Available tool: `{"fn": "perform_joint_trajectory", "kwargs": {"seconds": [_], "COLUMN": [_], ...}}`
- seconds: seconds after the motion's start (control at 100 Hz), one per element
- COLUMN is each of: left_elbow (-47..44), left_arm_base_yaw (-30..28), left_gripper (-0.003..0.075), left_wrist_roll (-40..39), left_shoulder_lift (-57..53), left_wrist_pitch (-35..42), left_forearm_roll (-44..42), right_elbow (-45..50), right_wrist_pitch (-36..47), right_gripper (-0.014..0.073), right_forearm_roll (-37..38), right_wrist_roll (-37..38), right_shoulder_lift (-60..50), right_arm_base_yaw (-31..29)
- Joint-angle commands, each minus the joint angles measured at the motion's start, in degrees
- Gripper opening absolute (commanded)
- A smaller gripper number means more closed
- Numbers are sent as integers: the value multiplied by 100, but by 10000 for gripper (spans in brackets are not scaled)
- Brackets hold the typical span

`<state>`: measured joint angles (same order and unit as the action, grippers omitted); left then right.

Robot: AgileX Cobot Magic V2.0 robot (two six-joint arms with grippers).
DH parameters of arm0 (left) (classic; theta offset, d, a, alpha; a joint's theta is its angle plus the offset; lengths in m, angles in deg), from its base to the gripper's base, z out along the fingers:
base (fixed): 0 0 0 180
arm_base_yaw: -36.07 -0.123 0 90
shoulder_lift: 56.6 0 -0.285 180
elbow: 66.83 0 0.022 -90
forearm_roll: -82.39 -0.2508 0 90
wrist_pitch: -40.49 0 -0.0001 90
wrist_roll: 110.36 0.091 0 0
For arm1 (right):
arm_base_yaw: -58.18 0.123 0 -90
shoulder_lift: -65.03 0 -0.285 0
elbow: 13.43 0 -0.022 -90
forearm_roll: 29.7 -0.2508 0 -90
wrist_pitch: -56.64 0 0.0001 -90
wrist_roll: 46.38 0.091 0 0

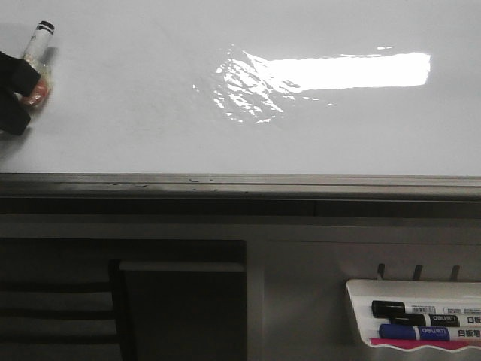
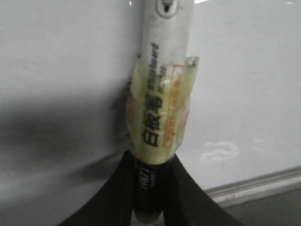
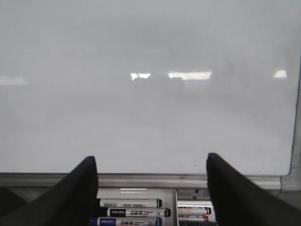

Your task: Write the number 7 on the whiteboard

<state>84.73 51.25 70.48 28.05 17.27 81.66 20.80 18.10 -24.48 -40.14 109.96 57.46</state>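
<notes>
The whiteboard [image 1: 150,113] is large, glossy and white, with a bright rectangle of glare and a grey metal lower edge [image 1: 240,183]. No number 7 shows on it in any view. My left gripper [image 1: 21,90] is at the board's far left, shut on a white marker [image 1: 37,49] wrapped in yellowish tape, its black-banded end pointing up. In the left wrist view the black fingers [image 2: 113,193] clamp the marker [image 2: 162,108]. My right gripper [image 3: 151,162] is open and empty, facing the board [image 3: 150,94] above the marker tray.
A small white tray [image 1: 359,301] at the lower right holds black and blue markers [image 1: 413,320]; it also shows in the right wrist view [image 3: 131,203]. A dark cabinet or panel [image 1: 180,301] lies below the board's edge.
</notes>
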Motion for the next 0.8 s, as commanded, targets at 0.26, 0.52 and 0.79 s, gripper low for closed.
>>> {"fn": "perform_joint_trajectory", "kwargs": {"seconds": [0.26, 0.52, 0.79], "left_elbow": [1378, 1491, 1491], "left_arm_base_yaw": [1116, 2338, 2895], "left_gripper": [-20, -20, -20], "left_wrist_roll": [3454, 4991, 5016], "left_shoulder_lift": [-432, -420, -420], "left_wrist_pitch": [-3088, -3363, -3296], "left_forearm_roll": [1422, 2473, 2467], "right_elbow": [-1460, -2070, -2179], "right_wrist_pitch": [-1524, -2445, -1929], "right_gripper": [438, 438, 438], "right_forearm_roll": [-2959, -3892, -3990], "right_wrist_roll": [-3565, -5458, -6144], "right_shoulder_lift": [1166, 2323, 2937], "right_arm_base_yaw": [482, 1504, 2954]}}
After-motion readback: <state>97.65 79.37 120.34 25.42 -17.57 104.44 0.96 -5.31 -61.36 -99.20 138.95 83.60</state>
